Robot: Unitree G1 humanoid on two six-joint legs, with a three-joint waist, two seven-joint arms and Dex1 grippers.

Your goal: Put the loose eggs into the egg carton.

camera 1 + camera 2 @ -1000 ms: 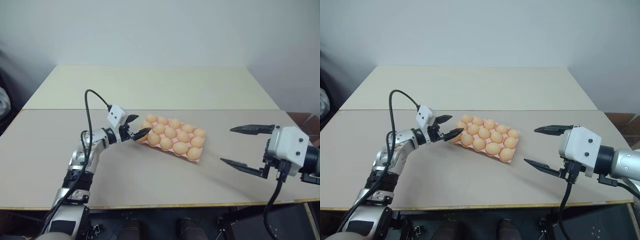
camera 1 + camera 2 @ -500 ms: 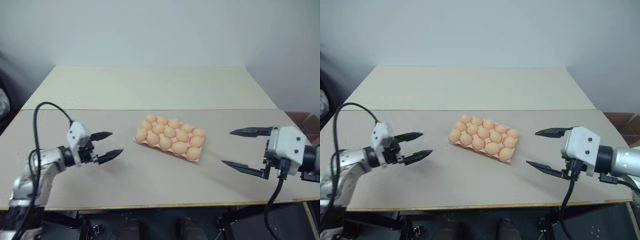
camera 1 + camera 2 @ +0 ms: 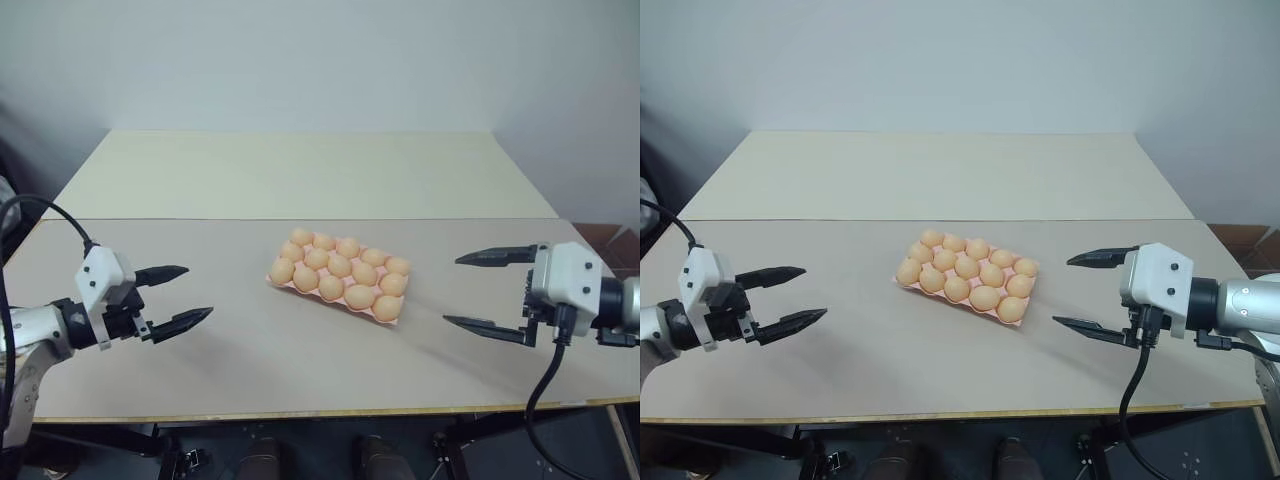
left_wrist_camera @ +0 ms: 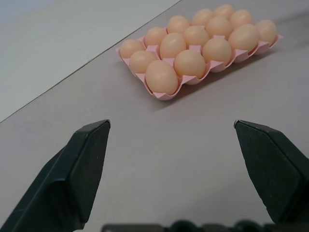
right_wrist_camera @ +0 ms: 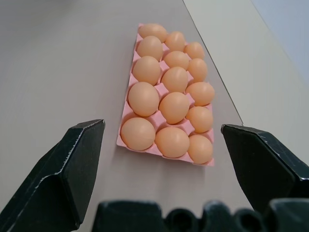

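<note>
- The left claw (image 3: 175, 297) hangs over the near part of the tabletop (image 3: 250, 350), well to the left of the egg carton (image 3: 340, 277). Its two black fingers (image 3: 160, 274) are spread wide and hold nothing.
- The right claw (image 3: 490, 292) hangs well to the right of the egg carton, at about the same nearness as the left one. Its two black fingers are also splayed apart with nothing between them, and they point toward the carton.
- A black cable (image 3: 545, 385) drops from the right claw's white housing, past the near edge of the tabletop.
- The egg carton, a flat pink tray, lies on the grey tabletop between the two claws and a little farther off than both. It sits turned at an angle to the tabletop's near edge.
- The eggs (image 5: 174, 107) fill the carton in three rows of five, each one seated in its own cup. All are the same pale orange-tan.
- No egg lies on the tabletop beside the carton.
- Beyond the carton, a seam crosses the tabletop, and past it a paler cream surface (image 3: 300, 170) runs back to the wall (image 3: 320, 60).
</note>
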